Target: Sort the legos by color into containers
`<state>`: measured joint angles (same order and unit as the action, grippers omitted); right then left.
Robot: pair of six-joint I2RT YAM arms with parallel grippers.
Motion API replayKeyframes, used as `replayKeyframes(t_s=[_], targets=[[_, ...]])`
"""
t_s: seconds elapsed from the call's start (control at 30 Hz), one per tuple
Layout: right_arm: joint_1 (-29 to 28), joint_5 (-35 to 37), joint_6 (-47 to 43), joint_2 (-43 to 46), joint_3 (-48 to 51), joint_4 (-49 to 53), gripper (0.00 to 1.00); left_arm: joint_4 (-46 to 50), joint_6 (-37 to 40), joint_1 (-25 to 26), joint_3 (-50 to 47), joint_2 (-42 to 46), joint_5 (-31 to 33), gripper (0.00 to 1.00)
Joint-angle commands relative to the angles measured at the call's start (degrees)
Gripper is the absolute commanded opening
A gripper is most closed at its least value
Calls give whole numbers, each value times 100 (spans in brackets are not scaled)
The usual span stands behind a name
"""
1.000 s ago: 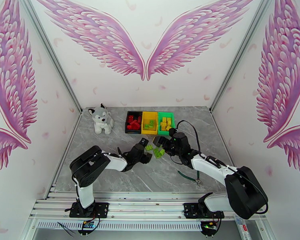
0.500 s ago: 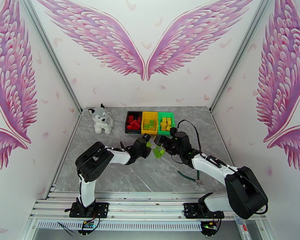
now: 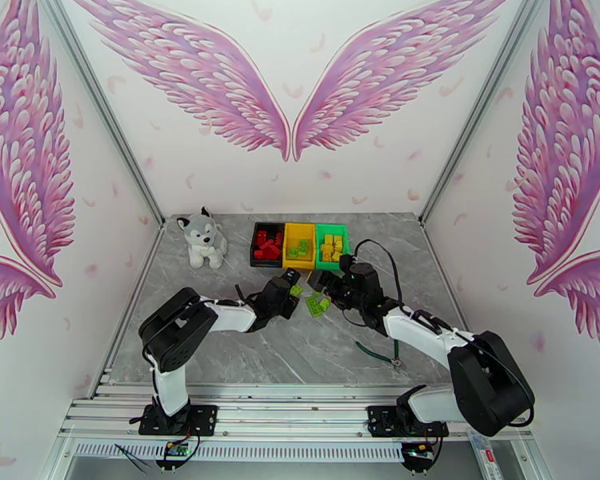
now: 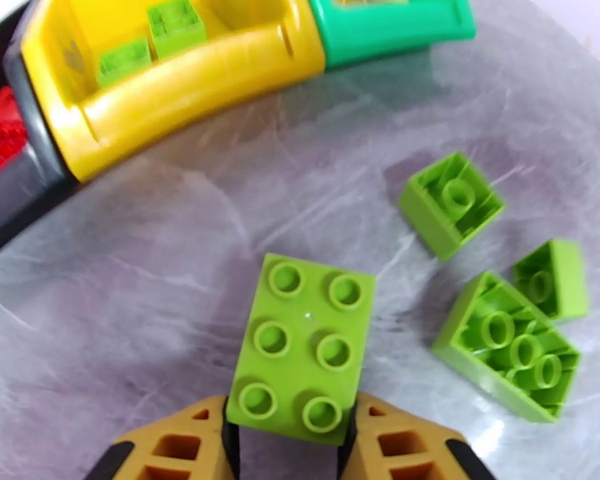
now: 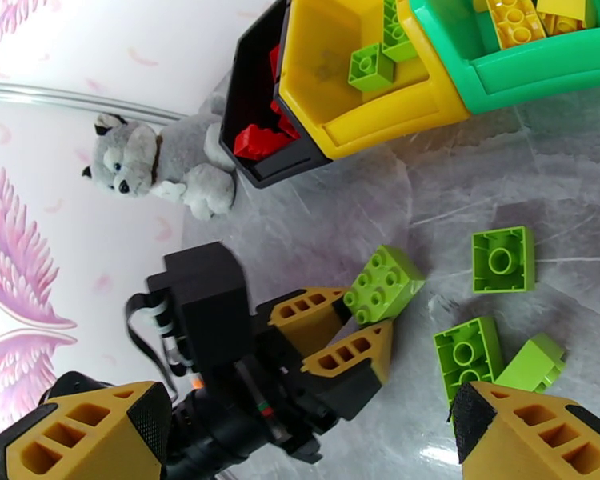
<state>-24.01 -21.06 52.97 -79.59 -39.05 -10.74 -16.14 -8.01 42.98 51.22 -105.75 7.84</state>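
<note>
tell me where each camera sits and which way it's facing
Top external: high behind the bases, looking down over the table; left arm and right arm whole.
Left wrist: on the left arm, looking down past the left gripper, shut on a green brick, toward the yellow bin.
Right wrist: on the right arm, facing the left gripper across the table; its own open fingers at bottom corners.
Shared: both wrist views show that brick and bin.

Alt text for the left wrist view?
The left gripper grips the near end of a light green six-stud lego, studs up, over a marble table. Three more green legos lie to its right, two upside down and one on its side; behind stands the yellow bin holding two green legos, between the black bin and the green bin.
</note>
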Motion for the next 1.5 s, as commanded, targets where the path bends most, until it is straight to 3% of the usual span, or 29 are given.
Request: replayKeyframes(t_s=[0.0, 0.3, 0.43, 0.57, 0.9, 1.2, 1.47], targets=[[48, 1, 55, 56, -131, -88, 99, 50, -98, -82, 62, 452, -142, 34], [88, 81, 3, 257, -94, 32, 99, 902, -242, -489, 1736, -17, -43, 36], [157, 111, -23, 366, -51, 80, 99, 1257, -374, -677, 2773, -547, -257, 52], [221, 138, -60, 468, -15, 135, 99, 1414, -446, -732, 3191, -815, -375, 70], [281, 175, -59, 554, 16, 143, 99, 724, -534, -421, 1749, 38, -116, 79], [276, 171, -43, 573, 46, 134, 99, 648, -646, 391, 589, 653, 717, 83], [282, 199, -42, 667, 93, 143, 99, 305, -1402, 1193, -463, 753, 1256, 86]])
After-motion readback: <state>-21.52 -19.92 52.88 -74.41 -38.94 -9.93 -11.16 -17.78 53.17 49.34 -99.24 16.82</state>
